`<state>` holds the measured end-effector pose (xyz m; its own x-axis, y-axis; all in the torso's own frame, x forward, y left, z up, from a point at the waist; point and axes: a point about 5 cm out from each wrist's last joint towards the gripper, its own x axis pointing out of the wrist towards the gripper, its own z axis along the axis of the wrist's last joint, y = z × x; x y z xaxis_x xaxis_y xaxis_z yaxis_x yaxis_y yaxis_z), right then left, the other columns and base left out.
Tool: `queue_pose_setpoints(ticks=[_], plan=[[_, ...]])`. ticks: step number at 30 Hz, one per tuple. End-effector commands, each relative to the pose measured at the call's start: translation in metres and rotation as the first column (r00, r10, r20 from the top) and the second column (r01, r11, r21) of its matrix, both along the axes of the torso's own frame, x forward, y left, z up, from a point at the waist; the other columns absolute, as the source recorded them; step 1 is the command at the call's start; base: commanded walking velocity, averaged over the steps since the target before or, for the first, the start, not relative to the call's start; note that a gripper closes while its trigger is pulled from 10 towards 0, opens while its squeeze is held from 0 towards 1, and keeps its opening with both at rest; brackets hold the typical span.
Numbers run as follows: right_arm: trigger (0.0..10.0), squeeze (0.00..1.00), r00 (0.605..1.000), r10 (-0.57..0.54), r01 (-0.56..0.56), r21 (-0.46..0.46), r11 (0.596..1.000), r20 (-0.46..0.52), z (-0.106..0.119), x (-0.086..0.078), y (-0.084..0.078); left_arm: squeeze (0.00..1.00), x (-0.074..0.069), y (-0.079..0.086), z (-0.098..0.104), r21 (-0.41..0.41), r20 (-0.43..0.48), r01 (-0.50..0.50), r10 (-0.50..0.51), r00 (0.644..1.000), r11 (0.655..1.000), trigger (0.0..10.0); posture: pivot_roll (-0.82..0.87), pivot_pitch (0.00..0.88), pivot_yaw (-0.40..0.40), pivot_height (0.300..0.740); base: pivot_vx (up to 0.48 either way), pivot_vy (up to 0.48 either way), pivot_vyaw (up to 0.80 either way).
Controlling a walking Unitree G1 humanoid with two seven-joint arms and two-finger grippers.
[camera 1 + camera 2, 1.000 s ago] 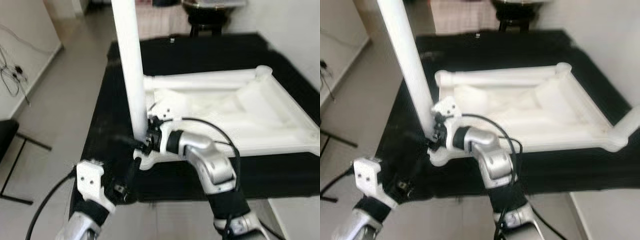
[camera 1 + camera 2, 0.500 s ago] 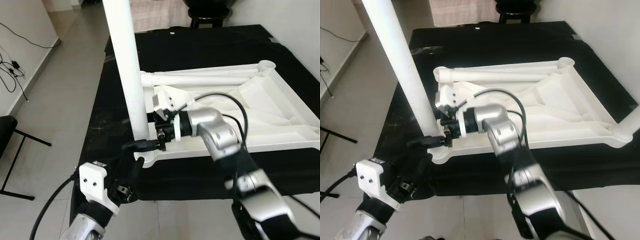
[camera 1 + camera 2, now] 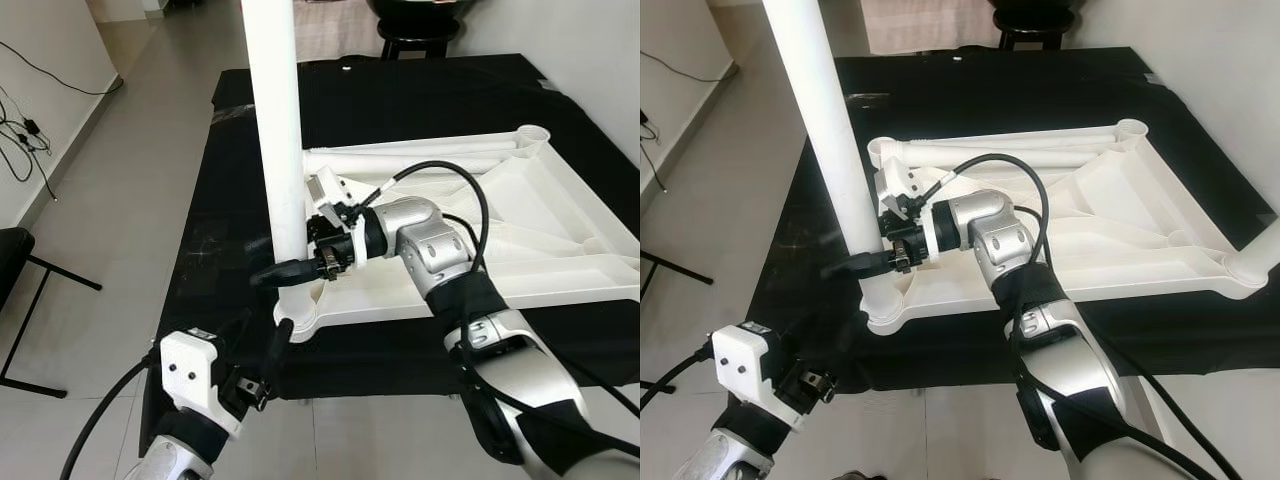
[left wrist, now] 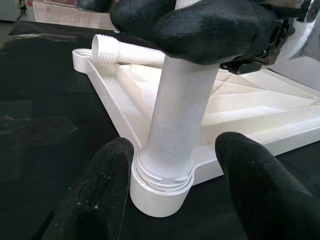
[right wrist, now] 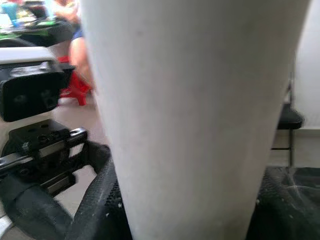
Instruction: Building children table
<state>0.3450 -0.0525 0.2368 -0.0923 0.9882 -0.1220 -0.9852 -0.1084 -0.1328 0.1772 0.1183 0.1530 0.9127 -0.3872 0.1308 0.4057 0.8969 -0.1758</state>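
White table top [image 3: 520, 240] upside down on black cloth; white leg [image 3: 280, 140] upright in corner socket, seemingly seated.

Black cloth over a table on tiled floor [image 3: 120, 200]; cables [image 3: 25, 150] by wall

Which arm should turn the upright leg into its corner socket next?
Right, probably. The right claw is already closed around the white leg just above the corner socket. The left claw sits open either side of the socket, gripping nothing.
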Motion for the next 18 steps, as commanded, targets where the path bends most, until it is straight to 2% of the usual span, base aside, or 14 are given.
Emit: queue_pose_setpoints(ticks=[1,2,3,4,5,7,8,9,10,12,14,16,17,18], plan=[[0.0,0.00,0.982,-0.182,0.184,0.031,0.982,-0.058,-0.016,0.002,-0.005,0.00,-0.002,0.001,0.000,-0.003,-0.004,-0.016,0.016,1.000,1.000,10.0,0.12,0.182,-0.020,0.740,0.000,0.000,0.00],[0.0,0.00,0.953,-0.290,0.295,0.052,0.954,-0.088,-0.024,0.001,-0.008,0.00,-0.003,0.002,0.000,-0.004,-0.003,-0.018,0.018,1.000,1.000,10.0,0.11,0.181,-0.017,0.740,0.000,0.000,0.00],[0.0,0.00,0.820,-0.562,0.567,0.015,0.823,-0.109,-0.046,-0.002,-0.015,0.00,-0.003,0.004,0.001,-0.003,-0.003,-0.017,0.017,1.000,1.000,10.0,0.12,0.188,0.000,0.740,0.000,0.000,0.00],[0.0,0.00,0.682,-0.723,0.726,-0.019,0.688,-0.105,-0.060,-0.006,-0.024,0.00,-0.003,0.005,0.001,-0.001,-0.002,-0.017,0.016,1.000,1.000,10.0,0.12,0.188,0.000,0.740,0.000,0.000,0.00],[0.0,0.00,0.549,-0.830,0.829,-0.058,0.556,-0.098,-0.072,-0.022,-0.027,0.00,-0.002,0.006,0.001,0.000,-0.003,-0.013,0.013,1.000,1.000,10.0,0.09,0.195,0.013,0.740,0.000,0.000,0.00],[0.0,0.00,0.549,-0.830,0.829,-0.058,0.556,-0.098,-0.072,-0.022,-0.027,0.00,-0.002,0.006,0.001,0.000,-0.003,-0.013,0.013,1.000,1.000,10.0,0.09,0.195,0.013,0.740,0.000,0.000,0.00],[0.0,0.00,0.459,-0.883,0.881,-0.078,0.467,-0.096,-0.078,-0.033,-0.031,0.00,-0.002,0.007,0.001,0.000,-0.004,-0.012,0.012,1.000,1.000,10.0,0.09,0.192,0.018,0.740,0.000,0.000,0.00],[0.0,0.00,0.459,-0.883,0.881,-0.078,0.467,-0.096,-0.078,-0.033,-0.031,0.00,-0.002,0.007,0.001,0.000,-0.004,-0.012,0.012,1.000,1.000,10.0,0.09,0.192,0.018,0.740,0.000,0.000,0.00],[0.0,0.00,0.481,-0.872,0.871,-0.065,0.487,-0.094,-0.075,-0.039,-0.024,0.00,-0.001,0.007,0.000,-0.001,-0.006,-0.005,0.005,1.000,1.000,10.0,0.09,0.190,0.022,0.740,0.000,0.000,0.00],[0.0,0.00,0.499,-0.862,0.862,-0.052,0.504,-0.089,-0.073,-0.037,-0.019,0.00,0.001,0.007,-0.001,-0.001,-0.008,0.005,-0.005,1.000,1.000,10.0,0.09,0.173,0.024,0.740,0.000,0.000,0.00],[0.0,0.00,0.520,-0.850,0.851,-0.037,0.524,-0.080,-0.069,-0.031,-0.015,0.00,0.003,0.006,-0.001,0.000,-0.009,0.012,-0.012,1.000,1.000,10.0,0.09,0.170,0.021,0.740,0.000,0.000,0.00],[0.0,0.00,0.559,-0.826,0.827,-0.016,0.561,-0.068,-0.062,-0.020,-0.007,0.00,0.004,0.006,-0.002,0.001,-0.009,0.014,-0.014,1.000,1.000,10.0,0.10,0.164,0.005,0.740,0.000,0.000,0.00],[0.0,0.00,0.559,-0.826,0.827,-0.016,0.561,-0.068,-0.062,-0.020,-0.007,0.00,0.004,0.006,-0.002,0.001,-0.009,0.014,-0.014,1.000,1.000,10.0,0.10,0.164,0.005,0.740,0.000,0.000,0.00],[10.0,0.00,0.575,-0.814,0.817,-0.002,0.577,-0.081,-0.056,-0.020,-0.002,0.00,0.004,0.006,-0.002,-0.001,-0.008,0.000,0.000,1.000,1.000,10.0,0.10,0.165,0.003,0.740,0.000,0.000,0.00]])
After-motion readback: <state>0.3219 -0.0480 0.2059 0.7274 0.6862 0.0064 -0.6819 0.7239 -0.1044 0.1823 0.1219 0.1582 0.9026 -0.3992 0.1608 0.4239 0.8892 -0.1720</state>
